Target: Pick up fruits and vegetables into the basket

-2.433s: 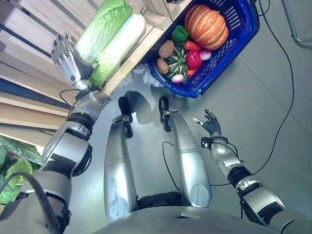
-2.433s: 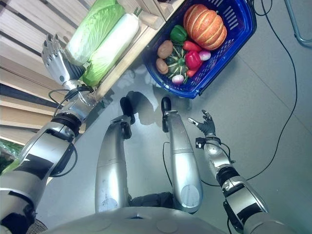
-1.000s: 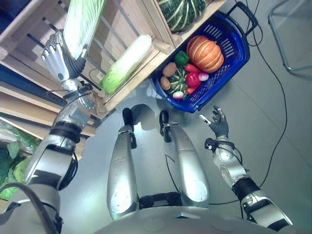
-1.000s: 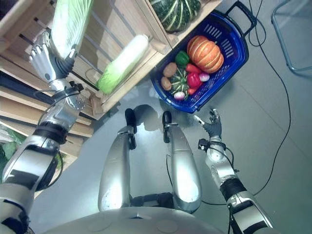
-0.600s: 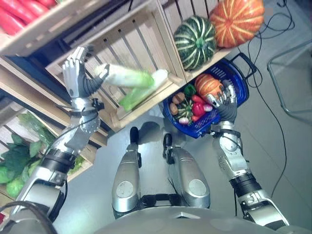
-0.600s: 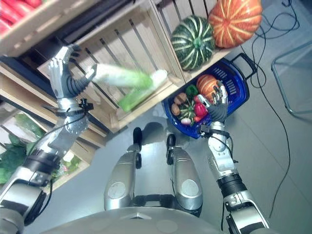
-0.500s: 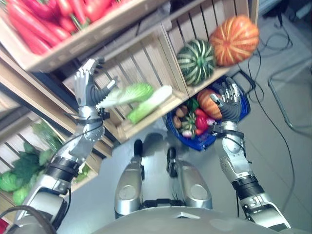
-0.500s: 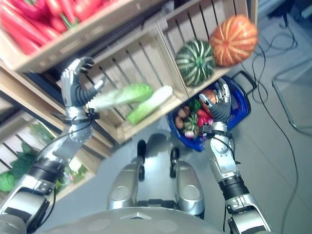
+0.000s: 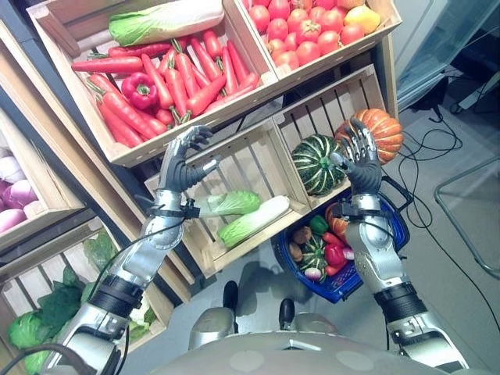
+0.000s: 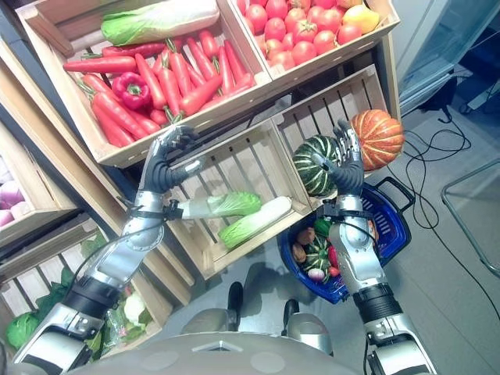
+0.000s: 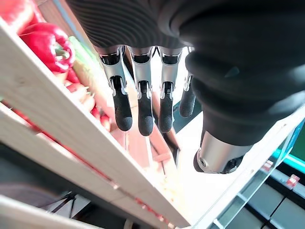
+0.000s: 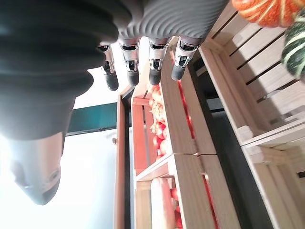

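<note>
Basket [image 9: 391, 258]: we find the blue one on the floor at lower right of the head views, holding a small striped squash [image 9: 313, 253], red peppers and potatoes.
Right hand [image 9: 361, 168]: raised at centre right, fingers straight and spread, empty, in front of the green striped pumpkin [image 9: 315, 162] and orange pumpkin [image 9: 384, 130].
Left hand [image 9: 182, 166]: raised at centre left, fingers loosely curved, holding nothing.
Middle crate [image 9: 234, 168]: we see two Chinese cabbages inside.
Upper crates: carrots [image 9: 176, 74], one red pepper [image 9: 139, 90], tomatoes [image 9: 301, 30].
</note>
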Robot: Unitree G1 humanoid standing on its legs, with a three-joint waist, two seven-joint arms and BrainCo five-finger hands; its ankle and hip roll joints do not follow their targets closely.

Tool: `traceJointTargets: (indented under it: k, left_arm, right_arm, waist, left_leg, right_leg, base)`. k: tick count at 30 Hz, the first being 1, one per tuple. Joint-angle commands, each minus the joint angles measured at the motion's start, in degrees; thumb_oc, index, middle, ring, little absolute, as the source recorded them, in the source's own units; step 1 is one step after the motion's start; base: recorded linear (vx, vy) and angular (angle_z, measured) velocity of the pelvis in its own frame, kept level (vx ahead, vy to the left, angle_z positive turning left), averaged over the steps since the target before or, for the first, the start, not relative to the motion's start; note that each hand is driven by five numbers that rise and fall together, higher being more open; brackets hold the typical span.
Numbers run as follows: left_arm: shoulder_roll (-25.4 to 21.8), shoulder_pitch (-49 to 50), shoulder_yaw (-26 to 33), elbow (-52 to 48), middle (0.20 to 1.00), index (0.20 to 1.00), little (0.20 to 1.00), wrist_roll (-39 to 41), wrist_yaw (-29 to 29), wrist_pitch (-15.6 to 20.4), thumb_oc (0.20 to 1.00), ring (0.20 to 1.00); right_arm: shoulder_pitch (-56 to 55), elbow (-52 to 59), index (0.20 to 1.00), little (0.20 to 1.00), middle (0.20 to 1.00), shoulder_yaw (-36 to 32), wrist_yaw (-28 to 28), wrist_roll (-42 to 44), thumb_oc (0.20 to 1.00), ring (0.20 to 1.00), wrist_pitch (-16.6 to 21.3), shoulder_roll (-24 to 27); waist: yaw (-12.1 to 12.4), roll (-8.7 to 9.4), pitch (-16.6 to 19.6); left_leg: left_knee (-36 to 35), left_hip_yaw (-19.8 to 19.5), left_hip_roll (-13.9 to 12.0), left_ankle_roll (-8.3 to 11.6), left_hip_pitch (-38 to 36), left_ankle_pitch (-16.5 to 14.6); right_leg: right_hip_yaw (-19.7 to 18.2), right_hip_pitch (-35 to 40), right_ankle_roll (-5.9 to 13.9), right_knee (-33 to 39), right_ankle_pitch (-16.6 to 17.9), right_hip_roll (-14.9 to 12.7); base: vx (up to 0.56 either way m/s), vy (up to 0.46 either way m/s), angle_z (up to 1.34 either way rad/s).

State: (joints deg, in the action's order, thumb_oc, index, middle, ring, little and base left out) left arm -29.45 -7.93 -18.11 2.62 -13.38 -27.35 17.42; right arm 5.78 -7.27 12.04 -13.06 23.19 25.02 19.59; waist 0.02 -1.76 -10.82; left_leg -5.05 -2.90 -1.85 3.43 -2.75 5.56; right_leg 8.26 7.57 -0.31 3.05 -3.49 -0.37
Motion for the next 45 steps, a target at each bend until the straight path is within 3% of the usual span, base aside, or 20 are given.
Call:
traceJointTargets:
  k: [1, 9, 13, 15, 17, 19, 20, 29, 32, 35, 45]
  left_arm:
    - [-2.2, -0.1, 2.1, -1.0, 1.0, 1.0, 1.0, 1.5, -0.6, -0.1, 1.0, 1.0]
    - [-2.7, 0.8, 2.0, 2.8, 1.0, 1.0, 1.0, -3.0, -3.7, -4.0, 1.0, 1.0]
    - [-3.5, -4.1, -0.9, 8.8, 1.0, 1.0, 1.0, -6.4, -9.1, -5.7, 1.0, 1.0]
    - [-4.1, -8.5, -3.5, 14.4, 1.0, 1.0, 1.0, -7.7, -13.8, -6.5, 1.0, 1.0]
    - [-4.1, -8.8, -3.7, 14.9, 1.0, 1.0, 1.0, -7.8, -14.0, -6.5, 1.0, 1.0]
    - [-4.6, -11.8, -5.4, 18.9, 1.0, 1.0, 1.0, -9.0, -17.0, -7.0, 1.0, 1.0]
    - [-3.9, -14.5, -7.0, 24.2, 1.0, 1.0, 1.0, -11.7, -20.9, -6.7, 1.0, 1.0]
    - [-2.6, -25.5, -11.4, 38.5, 1.0, 1.0, 1.0, -15.1, -28.4, -10.5, 1.0, 1.0]
    - [-2.6, -27.8, -11.8, 40.9, 1.0, 1.0, 1.0, -15.4, -29.7, -11.7, 1.0, 1.0]
    - [-2.9, -30.9, -11.8, 43.7, 1.0, 1.0, 1.0, -14.0, -30.4, -16.0, 1.0, 1.0]
    - [-5.8, -39.2, -8.5, 49.5, 1.0, 1.0, 1.0, -7.3, -35.7, -25.4, 1.0, 1.0]
  right_arm:
    - [-1.3, 3.7, 1.0, 1.0, 1.0, -1.1, 1.4, 1.0, 1.0, 1.0, 1.1, 0.4]
    - [-3.7, 0.9, 1.0, 1.0, 1.0, 0.2, -0.7, 1.4, 1.0, 1.0, -2.9, 0.9]
    - [-1.7, -1.6, 1.0, 1.0, 1.0, 2.5, -2.1, 2.3, 1.0, 1.0, -2.5, 2.6]
    - [-0.1, -3.4, 1.0, 1.0, 1.0, 4.1, -2.5, 3.4, 1.0, 1.0, -1.6, 3.5]
    - [0.0, -3.5, 1.0, 1.0, 1.0, 4.2, -2.6, 3.3, 1.0, 1.0, -1.4, 3.5]
    - [0.9, -4.3, 1.0, 1.0, 1.0, 5.1, -3.5, 4.0, 1.0, 1.0, -1.7, 4.0]
    - [1.4, -5.2, 1.0, 1.0, 1.0, 6.2, -3.7, 4.2, 1.0, 1.0, -1.1, 4.5]
    - [6.4, -8.5, 1.0, 1.0, 1.0, 9.3, -6.1, 4.2, 1.0, 1.0, 0.1, 5.0]
    - [7.0, -8.4, 1.0, 1.0, 1.0, 9.4, -6.5, 4.5, 1.0, 1.0, -0.3, 5.2]
    - [7.6, -8.3, 1.0, 1.0, 1.0, 9.8, -6.9, 4.1, 1.0, 1.0, -0.7, 5.3]
    - [10.4, -6.3, 1.0, 1.0, 1.0, 9.6, -7.7, 2.7, 1.0, 1.0, -3.9, 5.8]
  waist:
    - [0.1, 2.51, 3.2]
    - [-0.7, 2.38, 2.4]
    - [-1.2, 2.37, -2.2]
    - [-1.9, 2.48, -6.3]
    - [-1.9, 2.51, -6.5]
    - [-2.5, 2.81, -9.1]
    - [-3.4, 3.17, -12.0]
    - [-5.6, 4.43, -18.3]
    - [-6.0, 4.74, -19.0]
    - [-6.4, 5.11, -19.0]
    - [-7.6, 5.03, -19.0]
  left_leg:
    - [0.1, 1.1, 2.9, -2.07, -0.4, -5.8]
    - [0.6, 2.3, 3.1, -2.69, -0.2, -6.5]
    - [6.9, 3.8, 3.3, -2.73, 4.4, -8.0]
    - [12.3, 4.3, 3.3, -2.29, 8.1, -8.6]
    - [12.8, 4.3, 3.3, -2.26, 8.4, -8.7]
    - [16.5, 4.8, 3.0, -1.9, 11.5, -9.0]
    - [20.6, 5.2, 2.7, -1.65, 15.6, -9.3]
    - [28.5, 6.9, 2.3, -1.5, 26.4, -10.2]
    - [31.6, 7.2, 2.1, -1.59, 29.8, -11.2]
    - [34.9, 7.6, 2.0, -1.57, 34.7, -12.4]
    - [42.3, 8.6, 2.5, -1.33, 46.6, -14.9]
  right_leg:
    - [-1.3, -2.8, 4.07, 1.3, 3.4, -1.7]
    - [-2.1, -3.9, 4.25, 0.1, 2.7, -1.5]
    - [-2.4, -8.2, 3.72, -5.7, 1.0, -1.7]
    - [-2.5, -11.3, 3.42, -10.6, -0.3, -1.8]
    - [-2.5, -11.5, 3.41, -10.9, -0.4, -1.8]
    - [-2.6, -14.4, 3.22, -14.2, -0.9, -2.0]
    - [-3.4, -18.1, 2.98, -17.7, -1.4, -2.2]
    - [-5.0, -29.4, 1.86, -26.3, -3.1, -1.1]
    - [-5.2, -32.8, 1.81, -29.6, -3.9, -1.2]
    - [-5.3, -37.7, 2.02, -33.4, -4.8, -1.5]
    - [-6.0, -50.4, 2.26, -41.5, -5.9, -0.9]
  base:
    - [0.07, -0.003, -0.04]
    - [0.02, -0.008, -0.07]
    - [-0.18, 0.002, -0.12]
    - [-0.22, 0.008, -0.14]
    - [-0.12, 0.004, -0.12]
    - [-0.2, 0.023, -0.1]
    - [-0.19, 0.046, -0.1]
    - [-0.14, 0.059, -0.12]
    - [-0.11, 0.049, -0.11]
    - [-0.07, 0.039, 0.03]
    - [-0.03, 0.032, -0.02]
